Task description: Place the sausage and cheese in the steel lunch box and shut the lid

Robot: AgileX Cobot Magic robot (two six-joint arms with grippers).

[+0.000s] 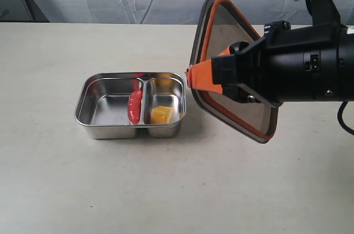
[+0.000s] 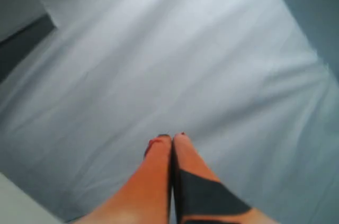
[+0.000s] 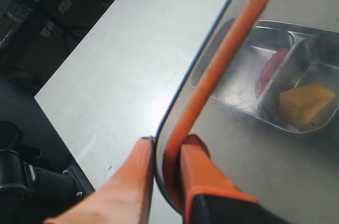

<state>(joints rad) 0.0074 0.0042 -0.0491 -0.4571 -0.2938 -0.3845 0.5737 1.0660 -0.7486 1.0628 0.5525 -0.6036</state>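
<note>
Just right of the box, the lid has its middle covered by the right gripper, whose second finger is largely lost behind the lid. The arm beyond runs off the picture's edge. From the right wrist the box shows only through the smoky lid, hazy, its far end cut off; the sausage is a dim red smear, the cheese soft-edged. The left wrist view is blurred throughout: the left gripper loses its finger roots at the edge, over vague grey cloth
</note>
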